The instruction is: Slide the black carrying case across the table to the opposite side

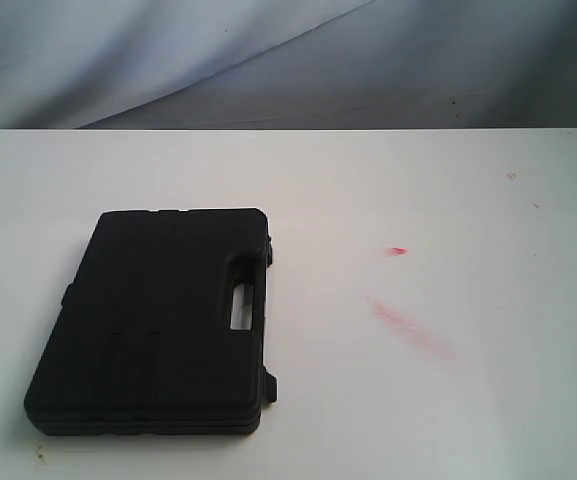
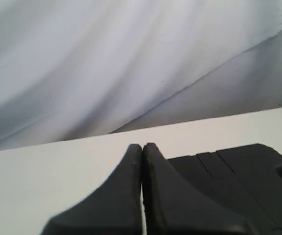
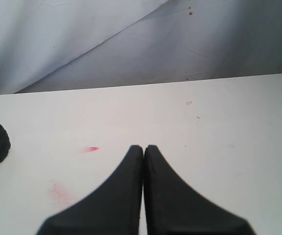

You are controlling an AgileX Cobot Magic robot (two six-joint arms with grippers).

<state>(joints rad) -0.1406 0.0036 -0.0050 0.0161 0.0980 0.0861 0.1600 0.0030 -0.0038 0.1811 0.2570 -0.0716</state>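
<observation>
**A:** Black left gripper (image 2: 141, 152) first. How does it stand?

**B:** Jaws pressed together, nothing between them. The right gripper (image 3: 143, 149) is the same, closed and empty.

**A:** And the case (image 1: 153, 320)?

**B:** Flat on the table (image 1: 418, 200), on its left half. The left wrist view shows it close beyond the tips. The right wrist view catches only a corner, well apart.

**A:** So the left arm is nearer.

**B:** I'd judge so. The long axis runs roughly near-to-far, with the handle slot (image 1: 245, 300) facing right, toward the red smears (image 1: 403, 322) and the far side. A push on its left edge should send it rightward.
</observation>
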